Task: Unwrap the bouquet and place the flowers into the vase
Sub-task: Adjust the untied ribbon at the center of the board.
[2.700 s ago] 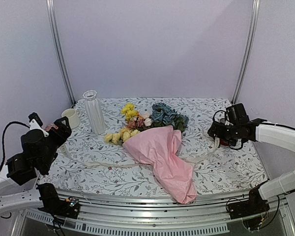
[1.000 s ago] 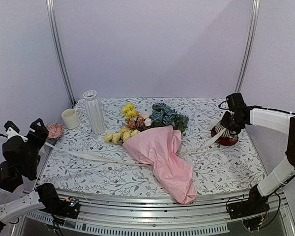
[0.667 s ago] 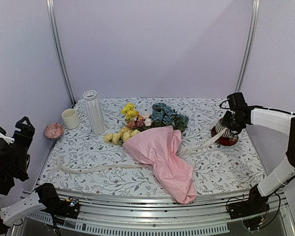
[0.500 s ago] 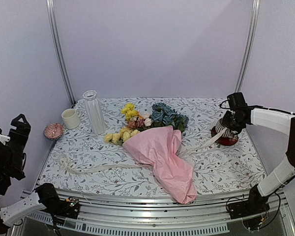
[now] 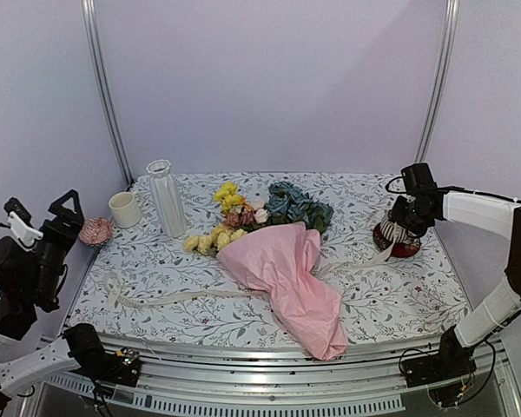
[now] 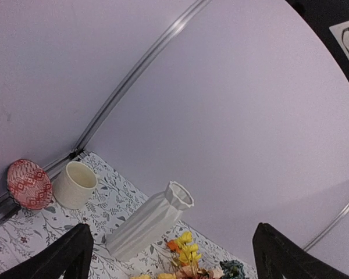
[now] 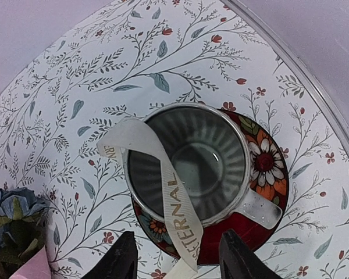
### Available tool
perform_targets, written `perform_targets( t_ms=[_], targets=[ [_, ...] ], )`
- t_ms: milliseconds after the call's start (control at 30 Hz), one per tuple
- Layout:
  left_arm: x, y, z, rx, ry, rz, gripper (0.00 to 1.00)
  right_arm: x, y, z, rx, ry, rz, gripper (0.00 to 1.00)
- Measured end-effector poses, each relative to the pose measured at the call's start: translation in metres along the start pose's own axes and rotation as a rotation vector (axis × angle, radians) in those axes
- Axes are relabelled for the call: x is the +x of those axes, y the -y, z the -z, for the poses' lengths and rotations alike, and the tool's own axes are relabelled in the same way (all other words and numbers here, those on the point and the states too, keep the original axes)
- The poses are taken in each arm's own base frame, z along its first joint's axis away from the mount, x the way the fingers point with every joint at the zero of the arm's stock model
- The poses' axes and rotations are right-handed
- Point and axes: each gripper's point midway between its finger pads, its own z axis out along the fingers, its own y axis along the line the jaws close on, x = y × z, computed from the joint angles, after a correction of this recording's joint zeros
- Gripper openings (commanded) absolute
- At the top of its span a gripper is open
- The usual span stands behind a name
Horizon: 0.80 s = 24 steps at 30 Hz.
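From my console, the left arm sits folded back off the table's left edge, its wrist cocked upward. The left gripper [image 5: 45, 211] is raised beside the table with its jaws spread wide and nothing between them. The right arm reaches in from the right side, forearm roughly level and wrist bent down. That puts the right gripper [image 5: 401, 222] directly over the ribbed grey-white cup [image 5: 398, 233], which stands on a red flower-patterned saucer [image 5: 408, 250]. Its jaws are apart, not pinching anything.

The overhead view gives me the layout. The bouquet in crinkled pale pink wrapping paper [image 5: 282, 278] lies mid-table on the leaf-printed tablecloth [image 5: 399, 304]. The yellow, pink, cream and blue-teal flowers [image 5: 243, 213] fan out of it toward the back. The tall ribbed white vase [image 5: 165, 198] stands upright at back left, near the blooms but apart from them, with no stems in it. A pale ribbon [image 5: 182, 296] trails from a curl near the left edge to the wrapper.

The right wrist camera shows one end of the ribbon draped across the cup's rim, passing down between the fingers [image 7: 125, 256] with space on either side. Gold lettering along it reads "ETERNAL". The left wrist camera looks across to the short cream mug [image 6: 74, 185] and the small red patterned dish [image 6: 29, 184] beside it.
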Motion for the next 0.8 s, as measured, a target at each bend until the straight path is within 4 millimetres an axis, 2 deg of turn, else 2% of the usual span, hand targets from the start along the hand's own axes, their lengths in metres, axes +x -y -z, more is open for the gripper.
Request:
perform_targets(
  t_ms=[67, 200, 333, 433, 533, 700, 800],
  targets=[
    [0.028, 0.014, -0.009, 0.036, -0.072, -0.044, 0.98, 0.0, -0.001, 0.0, -0.006, -0.002, 0.01, 0.56],
    [0.1, 0.037, -0.024, 0.095, -0.264, -0.168, 0.98, -0.002, -0.012, 0.009, -0.078, -0.004, 0.055, 0.68],
    [0.156, 0.047, -0.028, 0.134, -0.425, -0.239, 0.98, 0.0, -0.04, 0.031, -0.272, -0.004, 0.157, 0.7],
    [0.194, 0.05, -0.027, 0.161, -0.539, -0.279, 0.98, 0.008, -0.061, 0.047, -0.429, -0.024, 0.234, 0.7],
    [0.222, 0.057, -0.022, 0.205, -0.637, -0.282, 0.98, 0.022, -0.078, 0.056, -0.554, -0.056, 0.289, 0.7],
    [0.264, 0.072, -0.011, 0.306, -0.782, -0.254, 0.98, 0.061, -0.096, 0.063, -0.689, -0.134, 0.346, 0.71],
    [0.292, 0.071, -0.004, 0.328, -0.872, -0.261, 0.98, 0.084, -0.111, 0.07, -0.775, -0.169, 0.373, 0.71]
  ],
)
